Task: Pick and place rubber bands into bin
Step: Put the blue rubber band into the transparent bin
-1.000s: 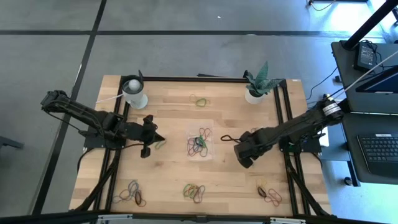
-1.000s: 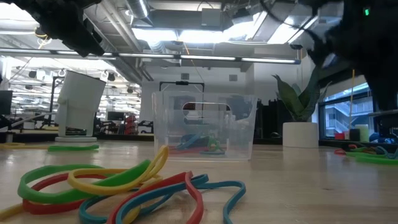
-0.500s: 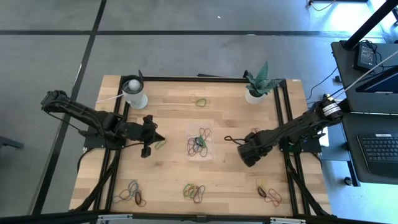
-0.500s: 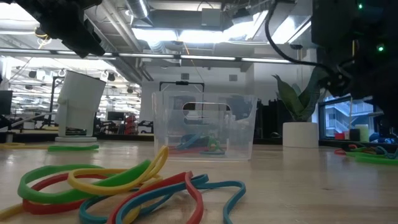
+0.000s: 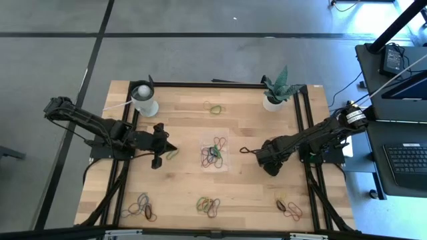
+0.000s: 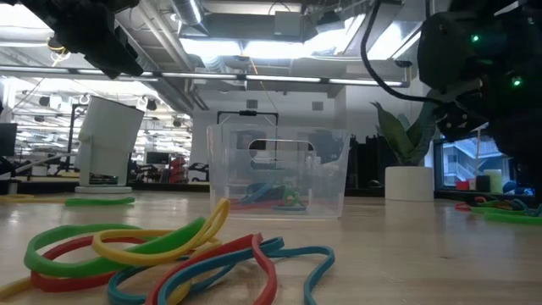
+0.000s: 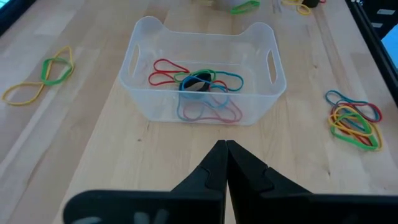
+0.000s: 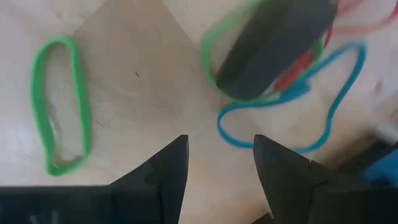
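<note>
Right wrist view shows rubber bands: a green loop [image 8: 60, 102] lying flat on the worktop [image 8: 143, 74] and a blue one [image 8: 298, 118] tangled with others just beyond the right gripper [image 8: 217, 162], whose jaws stand apart with nothing between them. Being thin, limp and light, they should be pinched across one strand, pressing close to the wood. The bin [image 5: 215, 153] sits mid-worktop, already holding several bands. The left gripper [image 7: 224, 163] waits, jaws closed, facing it.

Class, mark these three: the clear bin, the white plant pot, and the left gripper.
bin [image 7: 264, 102], left wrist view, on its near wall.
white plant pot [image 6: 409, 183], low view, on its side.
left gripper [image 7: 224, 145], left wrist view, at its closed fingertips.
</note>
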